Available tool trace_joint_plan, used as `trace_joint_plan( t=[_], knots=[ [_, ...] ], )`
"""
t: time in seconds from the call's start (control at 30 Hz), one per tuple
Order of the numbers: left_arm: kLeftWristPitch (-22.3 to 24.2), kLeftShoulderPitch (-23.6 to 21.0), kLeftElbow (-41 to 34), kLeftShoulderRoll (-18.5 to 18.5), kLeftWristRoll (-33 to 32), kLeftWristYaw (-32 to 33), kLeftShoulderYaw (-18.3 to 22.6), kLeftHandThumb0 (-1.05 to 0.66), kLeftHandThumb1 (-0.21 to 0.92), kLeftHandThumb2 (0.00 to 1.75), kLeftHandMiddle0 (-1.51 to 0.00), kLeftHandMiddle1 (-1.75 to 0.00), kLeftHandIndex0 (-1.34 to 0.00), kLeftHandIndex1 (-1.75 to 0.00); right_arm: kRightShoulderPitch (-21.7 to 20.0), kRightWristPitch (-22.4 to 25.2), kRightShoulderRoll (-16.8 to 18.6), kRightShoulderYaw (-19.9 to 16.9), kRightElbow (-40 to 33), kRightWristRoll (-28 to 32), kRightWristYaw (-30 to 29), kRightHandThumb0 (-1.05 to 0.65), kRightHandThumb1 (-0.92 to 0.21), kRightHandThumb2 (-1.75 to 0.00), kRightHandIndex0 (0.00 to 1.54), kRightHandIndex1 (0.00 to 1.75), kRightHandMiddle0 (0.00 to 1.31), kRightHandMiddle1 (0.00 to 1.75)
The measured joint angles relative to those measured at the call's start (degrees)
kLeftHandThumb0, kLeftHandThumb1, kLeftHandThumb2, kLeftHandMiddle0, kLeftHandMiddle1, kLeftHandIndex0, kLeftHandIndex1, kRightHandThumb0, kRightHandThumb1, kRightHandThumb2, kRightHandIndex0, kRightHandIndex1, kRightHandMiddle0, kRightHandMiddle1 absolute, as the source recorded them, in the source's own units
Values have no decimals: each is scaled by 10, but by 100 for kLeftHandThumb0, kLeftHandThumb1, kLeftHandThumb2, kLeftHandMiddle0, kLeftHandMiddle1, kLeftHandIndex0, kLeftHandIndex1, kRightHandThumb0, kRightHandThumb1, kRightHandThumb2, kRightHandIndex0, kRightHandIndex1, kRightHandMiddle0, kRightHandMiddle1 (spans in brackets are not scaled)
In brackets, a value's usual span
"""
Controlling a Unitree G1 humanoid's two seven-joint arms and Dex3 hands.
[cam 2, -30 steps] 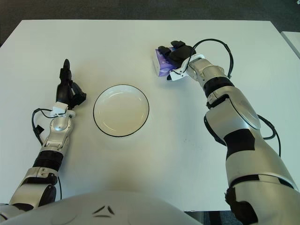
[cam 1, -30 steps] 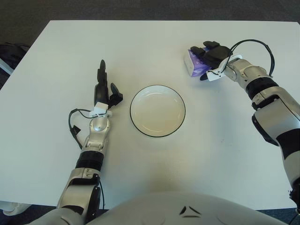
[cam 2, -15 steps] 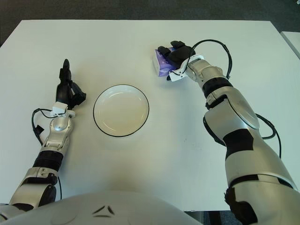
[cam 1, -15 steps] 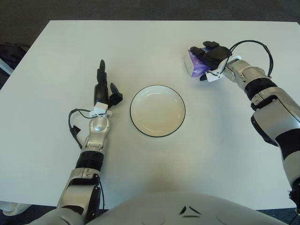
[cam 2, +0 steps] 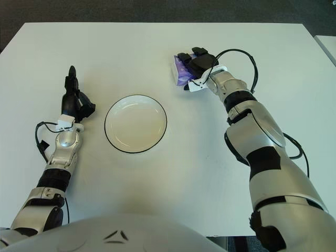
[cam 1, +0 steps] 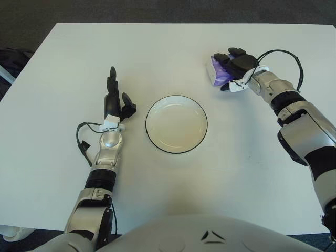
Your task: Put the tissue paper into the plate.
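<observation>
A purple and white tissue pack (cam 1: 217,74) lies on the white table, to the upper right of the plate. My right hand (cam 1: 234,65) covers its right side, black fingers curled over the top of it. The pack still touches the table. A white plate with a dark rim (cam 1: 176,124) sits empty in the middle of the table. My left hand (cam 1: 114,100) shows left of the plate, one finger pointing away from me, holding nothing.
The white table (cam 1: 157,52) spreads wide around the plate, its far edge meeting a dark floor. A black cable (cam 1: 286,55) loops off my right wrist. Another cable (cam 1: 81,142) hangs by my left forearm.
My right hand has shifted slightly down and left over the tissue pack. The pack, the plate and my left hand stay where they were.
</observation>
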Motion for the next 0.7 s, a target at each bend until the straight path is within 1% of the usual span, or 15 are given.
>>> trace_joint_plan(
  t=[0.03,0.07,0.1,0.13,0.17,0.2,0.23,0.27,0.3,0.33,0.4,0.43,0.5,0.57,0.7],
  knots=[
    [-2,0,0,0,0,0,0,-95,92,117,-1,0,0,-1,2,2,1,-3,0,2,-7,-75,-73,-28,51,132,28,165],
    [-4,0,1,0,0,1,1,-95,92,117,-1,0,0,-1,3,3,2,-6,0,4,-13,-70,-62,-42,59,148,36,168],
    [-5,0,1,-1,0,1,1,-95,92,117,-1,0,0,-1,5,3,3,-9,0,5,-21,-69,-58,-47,63,153,40,170],
    [-7,0,1,-1,0,2,1,-95,92,117,-2,0,0,-1,8,3,4,-12,0,6,-28,-65,-51,-57,70,161,46,171],
    [-8,0,1,-1,0,3,2,-95,92,117,-2,0,0,-1,11,3,5,-15,0,8,-36,-62,-46,-64,75,166,49,173],
    [-10,0,1,-1,0,4,2,-95,92,117,-2,0,-1,-1,13,3,6,-19,0,9,-44,-52,-40,-76,84,169,57,173],
    [-11,0,2,-1,0,5,3,-95,92,117,-2,0,-1,-1,16,3,7,-22,0,13,-50,-49,-38,-81,87,170,60,174],
    [-12,0,2,-1,0,6,3,-94,92,117,-2,0,-1,-1,19,2,8,-25,0,17,-57,-40,-34,-92,94,172,67,174],
    [-14,0,2,-1,0,8,4,-94,92,117,-2,0,-1,-1,21,1,10,-29,0,22,-64,-37,-33,-96,97,172,69,174],
    [-15,0,3,-1,0,9,4,-95,92,117,-2,0,-1,-1,24,0,11,-33,0,25,-70,-28,-29,-108,103,173,77,174],
    [-17,0,3,-2,0,10,5,-95,92,117,-2,0,-1,-1,30,-4,12,-42,-1,33,-81,-18,-23,-123,111,174,89,174],
    [-17,0,3,-2,0,10,5,-95,92,117,-2,0,-1,-2,32,-7,12,-47,-1,40,-85,-16,-22,-126,112,174,91,175],
    [-17,0,3,-2,0,10,5,-95,92,117,-1,0,0,-1,39,-13,13,-58,-1,50,-92,-10,-18,-136,119,174,100,175],
    [-17,0,3,-2,0,10,5,-95,92,117,-1,0,0,-1,43,-18,13,-67,-2,61,-96,-7,-16,-141,122,175,104,175],
    [-17,0,3,-2,0,10,5,-95,92,117,-1,0,0,-2,53,-30,14,-81,-9,74,-108,-2,-13,-149,126,175,110,175]
  ],
)
